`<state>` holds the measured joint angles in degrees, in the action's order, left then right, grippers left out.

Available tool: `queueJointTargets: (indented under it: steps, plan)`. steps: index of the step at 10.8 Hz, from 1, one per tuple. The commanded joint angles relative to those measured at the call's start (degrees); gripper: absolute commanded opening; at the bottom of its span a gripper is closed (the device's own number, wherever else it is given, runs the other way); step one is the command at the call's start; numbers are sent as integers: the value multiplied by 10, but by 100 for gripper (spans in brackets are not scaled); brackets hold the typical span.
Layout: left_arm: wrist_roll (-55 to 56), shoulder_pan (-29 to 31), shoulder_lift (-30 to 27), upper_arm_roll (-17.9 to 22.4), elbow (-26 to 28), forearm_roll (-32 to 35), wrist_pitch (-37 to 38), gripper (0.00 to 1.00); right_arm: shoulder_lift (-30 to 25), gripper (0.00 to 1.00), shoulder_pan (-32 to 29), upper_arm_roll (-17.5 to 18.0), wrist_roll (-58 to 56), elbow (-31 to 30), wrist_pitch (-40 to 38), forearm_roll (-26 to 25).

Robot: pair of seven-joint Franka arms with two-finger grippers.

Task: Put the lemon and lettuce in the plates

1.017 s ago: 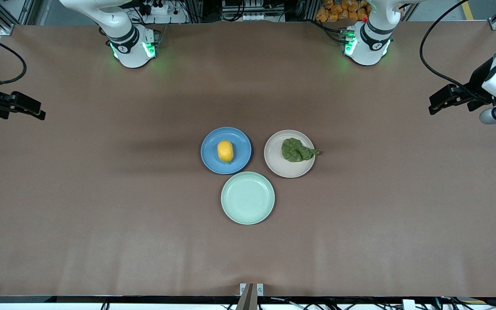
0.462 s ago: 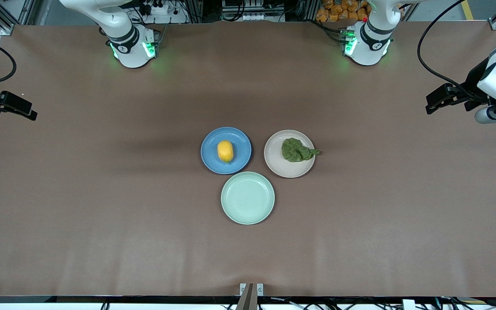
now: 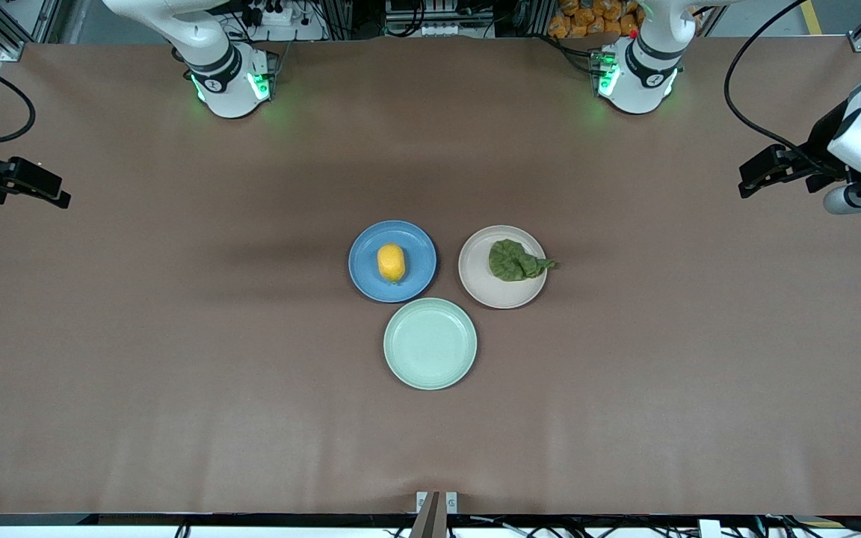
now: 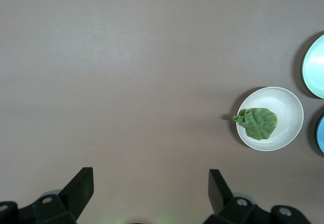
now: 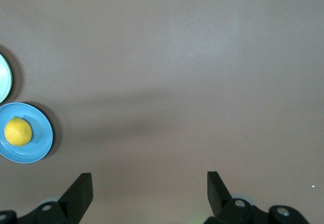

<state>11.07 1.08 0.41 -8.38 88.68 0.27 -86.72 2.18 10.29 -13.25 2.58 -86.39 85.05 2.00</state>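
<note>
While both grippers, left gripper (image 3: 753, 173) and right gripper (image 3: 45, 189), are hanging spread and empty over the table's end edges, the firm lemon (image 3: 391, 263) is sitting in the blue plate (image 3: 371, 278) and the limp lettuce (image 3: 514, 261) in the beige plate (image 3: 504, 297), mid-table

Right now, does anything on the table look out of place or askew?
Only slightly: the lettuce lies in the beige plate, but its tail pokes over the rim. The lemon sits well inside the blue plate.

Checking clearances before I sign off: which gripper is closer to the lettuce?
Left. The left gripper hangs open over the table's left-arm end, the end the lettuce lies toward. The right gripper, also open, is over the right-arm end, past the lemon.
</note>
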Motion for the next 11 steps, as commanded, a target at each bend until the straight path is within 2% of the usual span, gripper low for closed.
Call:
queueJointTargets:
  steps: [1,5,11]
  plan:
    - [-14,-7,-8,6,3,-6,2,100,7,100,3,-1,10,18,-11,-8]
    - [-51,-3,-13,16,4,-5,4,100,5,100,4,-1,8,17,-10,-8]
    - [-42,-5,-12,17,-10,-5,3,100,0,100,3,0,7,11,-11,-6]
